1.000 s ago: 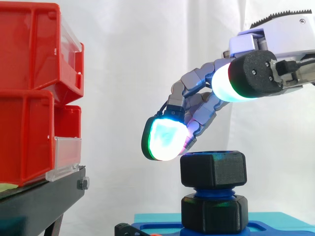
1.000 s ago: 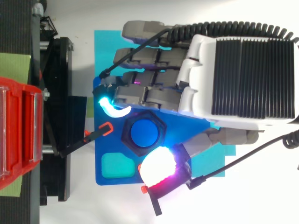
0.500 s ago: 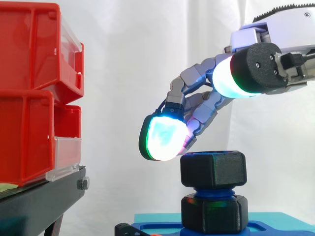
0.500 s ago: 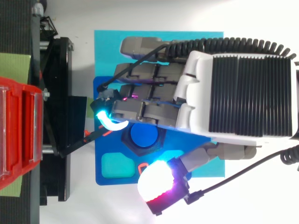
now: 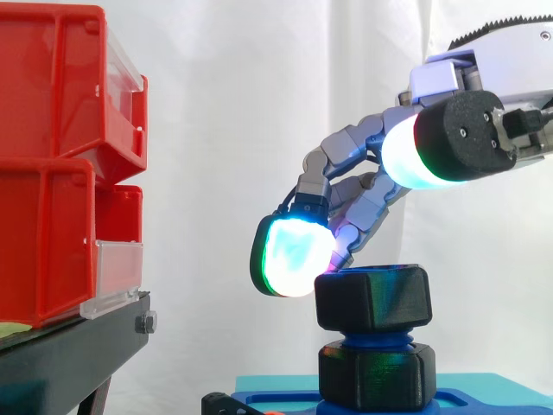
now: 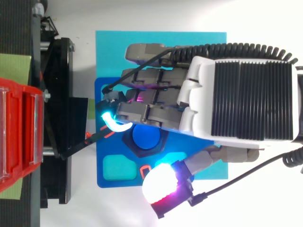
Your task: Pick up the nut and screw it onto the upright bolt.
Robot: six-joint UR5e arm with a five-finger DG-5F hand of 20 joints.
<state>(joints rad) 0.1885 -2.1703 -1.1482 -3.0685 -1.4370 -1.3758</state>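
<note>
Nut (image 5: 373,298) sits atop upright blue bolt (image 5: 373,339), thread showing between it and lower nut (image 5: 377,374). My hand (image 6: 246,99) hovers above, fingers loosely bent, spread, gripping nothing; one fingertip (image 5: 294,257) beside nut's top edge. Pickup looks done; screwing down remains.

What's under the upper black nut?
Below the upper nut, a short stretch of blue bolt shows, then a second black nut seated on the blue base. The thread inside both nuts is covered.
</note>
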